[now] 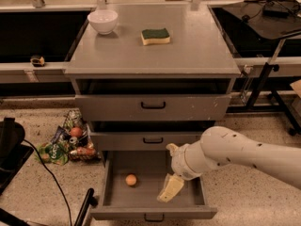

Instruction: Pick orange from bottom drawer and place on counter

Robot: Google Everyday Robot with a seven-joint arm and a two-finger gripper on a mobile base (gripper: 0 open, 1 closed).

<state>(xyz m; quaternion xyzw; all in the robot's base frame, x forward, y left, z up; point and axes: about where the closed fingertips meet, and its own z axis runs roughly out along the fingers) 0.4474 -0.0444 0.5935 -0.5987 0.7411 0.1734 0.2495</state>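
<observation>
The orange [131, 180] lies on the floor of the open bottom drawer [113, 211], left of its middle. My gripper [170, 188] hangs over the right half of that drawer, a short way right of the orange and apart from it, pale fingers pointing down. The white arm reaches in from the right. The counter [188, 46] is the grey cabinet top above, with a white bowl [103, 21] and a sponge on it.
A yellow-green sponge [155, 36] lies on the counter. The two upper drawers [153, 106] stand slightly pulled out. Colourful packets and a reddish round item [70, 142] lie on the floor left of the cabinet. A black cable and base part sit at bottom left.
</observation>
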